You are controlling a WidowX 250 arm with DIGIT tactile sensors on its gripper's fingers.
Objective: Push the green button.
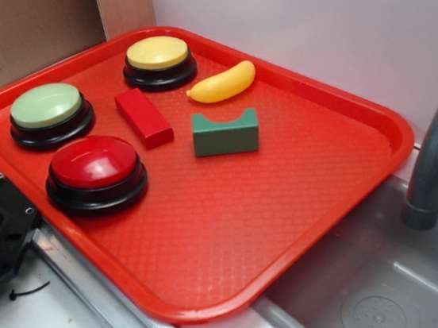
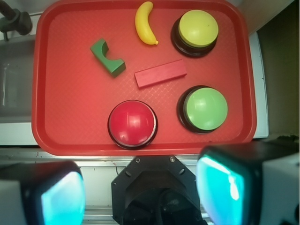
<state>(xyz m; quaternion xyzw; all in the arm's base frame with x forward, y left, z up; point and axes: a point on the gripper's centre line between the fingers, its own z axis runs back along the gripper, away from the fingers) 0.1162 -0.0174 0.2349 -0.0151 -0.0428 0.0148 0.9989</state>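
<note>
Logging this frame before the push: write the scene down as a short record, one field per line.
target: green button, unpressed, near the tray's edge
neighbours: red button beside it; yellow button farther along the same side
loose items: red block, green notched block, banana
surface: red tray next to a sink
gripper: gripper open, off the tray, touching nothing

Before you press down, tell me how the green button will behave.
The green button probably stays put: its black base sits wide and flat on the tray. The glossy dome looks slippery, so an off-centre press might slide off. It should not roll or tip.
</note>
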